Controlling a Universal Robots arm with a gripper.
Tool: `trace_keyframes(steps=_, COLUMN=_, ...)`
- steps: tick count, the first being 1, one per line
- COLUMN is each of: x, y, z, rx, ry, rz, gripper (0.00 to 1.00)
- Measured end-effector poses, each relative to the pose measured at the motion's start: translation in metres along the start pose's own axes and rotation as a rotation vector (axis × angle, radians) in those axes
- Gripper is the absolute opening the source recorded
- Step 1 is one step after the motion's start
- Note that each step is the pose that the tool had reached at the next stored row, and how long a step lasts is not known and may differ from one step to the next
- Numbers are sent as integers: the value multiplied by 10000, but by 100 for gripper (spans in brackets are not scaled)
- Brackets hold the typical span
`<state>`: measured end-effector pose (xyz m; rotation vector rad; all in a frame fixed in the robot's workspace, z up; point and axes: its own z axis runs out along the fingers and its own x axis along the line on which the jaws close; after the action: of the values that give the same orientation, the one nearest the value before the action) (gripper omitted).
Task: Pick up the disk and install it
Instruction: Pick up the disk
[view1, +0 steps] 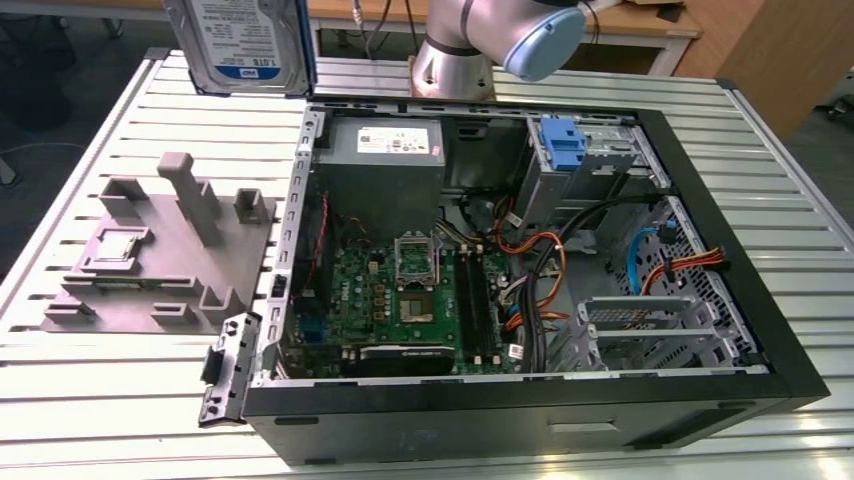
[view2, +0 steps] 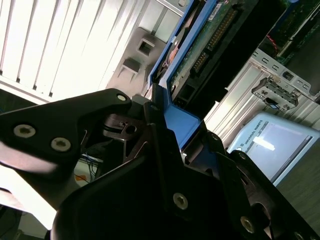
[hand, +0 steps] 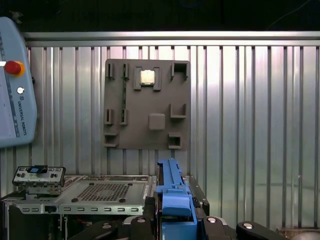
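The disk (view1: 250, 42), a silver drive with a white-and-blue label and blue side rails, hangs upright in the air at the exterior view's upper left, above the table behind the open computer case (view1: 507, 415). In the second wrist view my gripper (view2: 161, 131) is shut on the disk (view2: 200, 47), its black fingers (view2: 125, 125) clamping the blue rail, and the drive's green circuit board faces the camera. In the first wrist view the blue rail (hand: 172, 192) rises edge-on from between the black fingers (hand: 142, 222).
A grey fixture plate (view1: 160, 250) with upright pegs lies on the slatted table at the exterior view's left. The case holds a power-supply box (view1: 387, 140), a motherboard (view1: 407, 290), a blue bracket (view1: 567, 145) in the drive bay and a metal cage (view1: 654, 330). The arm's base (view1: 454, 60) stands behind the case.
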<state>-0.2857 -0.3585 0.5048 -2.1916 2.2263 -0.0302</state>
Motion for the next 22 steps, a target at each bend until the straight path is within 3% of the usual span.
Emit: trace_keyframes(steps=22, x=-1, y=-80, z=2, rx=1, ry=-1, rz=0, gripper=37)
